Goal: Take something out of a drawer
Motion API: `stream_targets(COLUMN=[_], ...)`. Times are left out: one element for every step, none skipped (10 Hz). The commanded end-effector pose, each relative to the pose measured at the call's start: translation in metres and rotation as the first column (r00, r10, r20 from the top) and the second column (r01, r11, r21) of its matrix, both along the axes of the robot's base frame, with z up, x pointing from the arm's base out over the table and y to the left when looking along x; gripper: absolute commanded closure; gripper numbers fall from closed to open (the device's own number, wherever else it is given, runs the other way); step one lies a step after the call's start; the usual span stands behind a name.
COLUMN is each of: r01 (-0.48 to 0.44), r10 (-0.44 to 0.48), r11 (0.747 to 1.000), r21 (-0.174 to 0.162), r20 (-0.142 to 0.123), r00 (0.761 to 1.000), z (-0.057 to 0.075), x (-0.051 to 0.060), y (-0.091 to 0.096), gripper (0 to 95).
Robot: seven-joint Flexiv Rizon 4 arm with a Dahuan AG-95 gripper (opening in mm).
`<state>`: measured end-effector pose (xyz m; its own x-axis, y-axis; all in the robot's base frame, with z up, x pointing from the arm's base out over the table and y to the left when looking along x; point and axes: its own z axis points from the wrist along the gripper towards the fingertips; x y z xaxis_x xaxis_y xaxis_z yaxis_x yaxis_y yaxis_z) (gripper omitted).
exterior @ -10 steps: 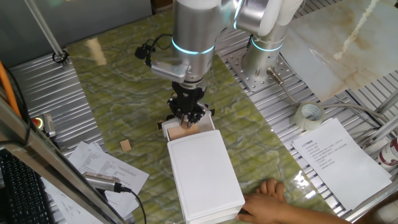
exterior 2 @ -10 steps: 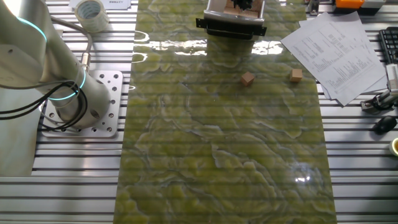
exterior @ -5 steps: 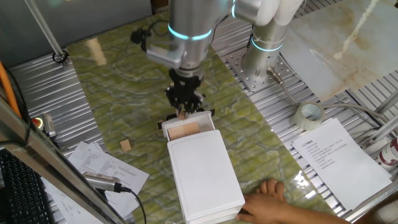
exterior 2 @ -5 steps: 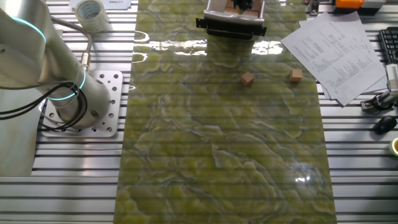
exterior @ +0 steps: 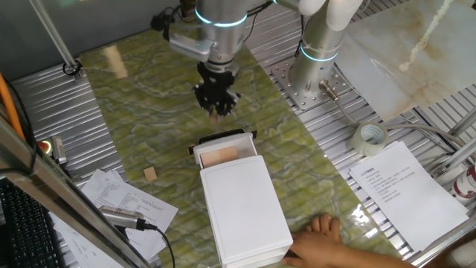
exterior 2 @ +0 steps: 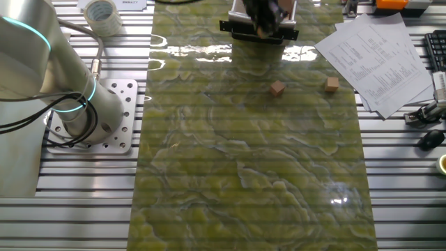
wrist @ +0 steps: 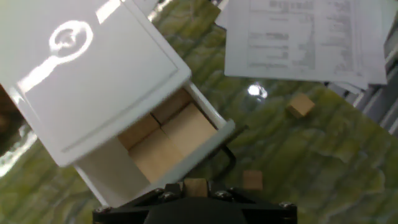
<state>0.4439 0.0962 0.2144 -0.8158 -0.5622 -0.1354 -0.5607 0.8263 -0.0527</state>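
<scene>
- Since a second ago, your gripper (exterior: 216,112) has lifted out of the drawer (exterior: 223,152) and drawn back toward 12 o'clock; it now hangs above the green mat (exterior: 149,112), clear of the drawer's black front edge.
- You can see a small tan cube (exterior: 214,115) pinched between the fingertips in one fixed view. The hand view shows the same cube (wrist: 194,186) at 6 o'clock of the picture, sitting just above the dark gripper body (wrist: 199,208). So the claw is closed narrowly on the cube, with the fingers only a cube's width apart.
- The drawer (wrist: 180,155) stands pulled open out of the white box (wrist: 93,81). Tan wooden slabs (wrist: 165,140) lie flat inside it, side by side and touching.
- In the other fixed view your gripper (exterior 2: 263,12) is a dark blur at 12 o'clock, over the drawer (exterior 2: 259,28); you cannot tell its grip from there.
- Two loose cubes lie on the mat (exterior 2: 244,153) in that view: one (exterior 2: 278,88) near the middle, another (exterior 2: 332,84) at its 3 o'clock, just beside the papers (exterior 2: 380,59).
- A person's hand (exterior: 320,231) rests against the box (exterior: 242,208) at its 4 o'clock corner.
- A tape roll (exterior: 370,136) lies on the slatted table (exterior: 52,104), at 3 o'clock of the drawer and well apart from it.
</scene>
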Motion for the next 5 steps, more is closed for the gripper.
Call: stream_targets(r01=[0.266, 0.303, 0.328, 0.329, 0.333], r10=[-0.255, -0.294, -0.319, -0.319, -0.324], r11=[0.963, 0.953, 0.944, 0.944, 0.942], r21=[0.037, 0.023, 0.024, 0.035, 0.038], r20=[-0.179, -0.187, -0.179, -0.165, -0.152], r00=[0.950, 0.937, 0.931, 0.933, 0.934], z=[-0.017, -0.020, -0.028, -0.038, -0.046], x=[0.001, 0.002, 0.005, 0.009, 0.012], y=[-0.027, -0.028, -0.031, -0.035, -0.037], gripper=[95.0, 95.0, 95.0, 95.0, 95.0])
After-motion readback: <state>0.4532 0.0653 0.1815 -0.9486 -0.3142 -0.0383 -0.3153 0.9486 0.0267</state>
